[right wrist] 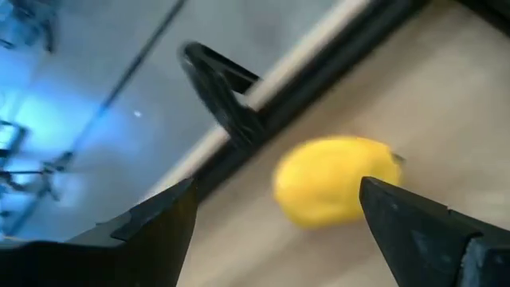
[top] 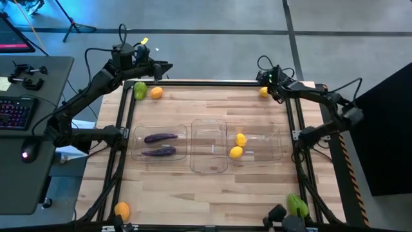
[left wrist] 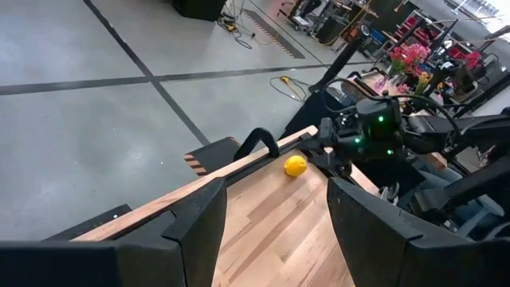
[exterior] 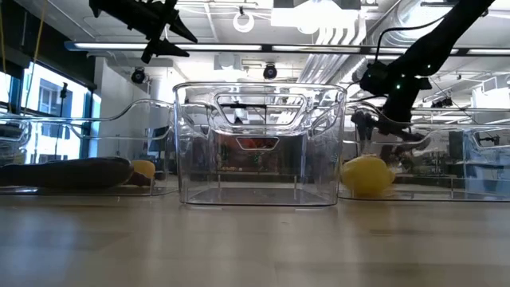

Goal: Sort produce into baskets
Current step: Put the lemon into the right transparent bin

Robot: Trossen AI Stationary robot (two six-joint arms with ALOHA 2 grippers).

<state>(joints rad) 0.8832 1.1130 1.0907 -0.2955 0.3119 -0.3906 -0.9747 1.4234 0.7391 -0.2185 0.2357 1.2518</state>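
A yellow lemon (top: 264, 92) lies on the wooden table at its far right corner, next to the black frame rail. My right gripper (top: 266, 84) hangs just above it, slanting down and open. In the right wrist view the lemon (right wrist: 339, 182) lies ahead between the two spread fingers of my right gripper (right wrist: 271, 231), apart from both. My left gripper (top: 165, 66) is raised over the far left edge, open and with nothing between its fingers (left wrist: 199, 227). Three clear baskets stand in a row mid-table: the left one (top: 136, 145) holds two purple eggplants (top: 161, 137), and the right one (top: 273, 145) holds two lemons (top: 239, 140).
Nothing lies in the middle basket (top: 209, 164). A green piece (top: 140, 90) and an orange fruit (top: 156, 92) lie at the far left corner. Another orange fruit (top: 121, 209) lies at the near left, and a green piece (top: 297, 205) at the near right. Black frame rails border the table.
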